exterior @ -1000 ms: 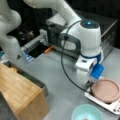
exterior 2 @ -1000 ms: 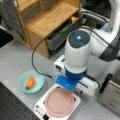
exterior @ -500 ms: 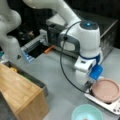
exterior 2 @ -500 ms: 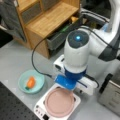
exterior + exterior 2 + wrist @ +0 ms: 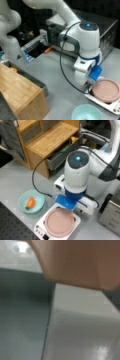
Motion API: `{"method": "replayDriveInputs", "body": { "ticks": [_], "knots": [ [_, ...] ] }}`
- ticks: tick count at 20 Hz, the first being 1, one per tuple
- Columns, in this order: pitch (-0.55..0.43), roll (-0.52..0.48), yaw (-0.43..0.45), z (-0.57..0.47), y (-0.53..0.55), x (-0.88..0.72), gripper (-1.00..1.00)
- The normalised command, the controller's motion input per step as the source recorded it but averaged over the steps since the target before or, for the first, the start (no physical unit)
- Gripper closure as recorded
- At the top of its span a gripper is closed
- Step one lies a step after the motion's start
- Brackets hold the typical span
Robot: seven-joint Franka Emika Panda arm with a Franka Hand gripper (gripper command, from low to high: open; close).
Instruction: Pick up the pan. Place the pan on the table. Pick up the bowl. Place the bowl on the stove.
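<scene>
1. Fingers of the gripper (image 5: 90, 85) are hidden behind the wrist and its blue block in both front views, so whether they are spread, closed or gripping the pan cannot be told; the gripper sits low at the pan's rim, at the lower right of a front view.
2. From the other side, in a front view, the gripper (image 5: 68, 207) is covered by the blue block, which hangs just over the far edge of the pan at the lower centre of the frame.
3. The pan (image 5: 59, 222), dusty pink and round, rests on the stove (image 5: 40, 230), a small white unit with knobs on its front edge; its handle does not show.
4. In a front view the pan (image 5: 106, 90) and the white stove (image 5: 110, 106) sit at the right edge, lower half.
5. The bowl (image 5: 31, 201) stands on the table (image 5: 15, 177) at the lower left, apart from the stove, with an orange piece inside it.
6. In a front view the bowl (image 5: 87, 115) lies at the bottom edge, and the food is barely seen.
7. The wrist view shows only the pink pan (image 5: 75, 260) filling the top, close up, and below it a white surface meeting grey.
8. A wooden box (image 5: 47, 140) fills the upper left of a front view, and a silver oven (image 5: 105, 30) stands at the upper right of a front view.
</scene>
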Motion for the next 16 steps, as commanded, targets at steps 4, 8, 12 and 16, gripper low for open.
{"method": "replayDriveInputs", "body": {
  "ticks": [4, 8, 12, 16],
  "knots": [
    [-0.045, -0.046, -0.078, -0.07, 0.09, -0.06, 1.0],
    [-0.052, -0.05, -0.073, -0.09, 0.1, -0.04, 1.0],
    [-0.063, -0.044, -0.067, -0.09, 0.11, -0.01, 1.0],
    [-0.056, -0.039, -0.059, -0.06, 0.1, -0.01, 1.0]
  ]
}}
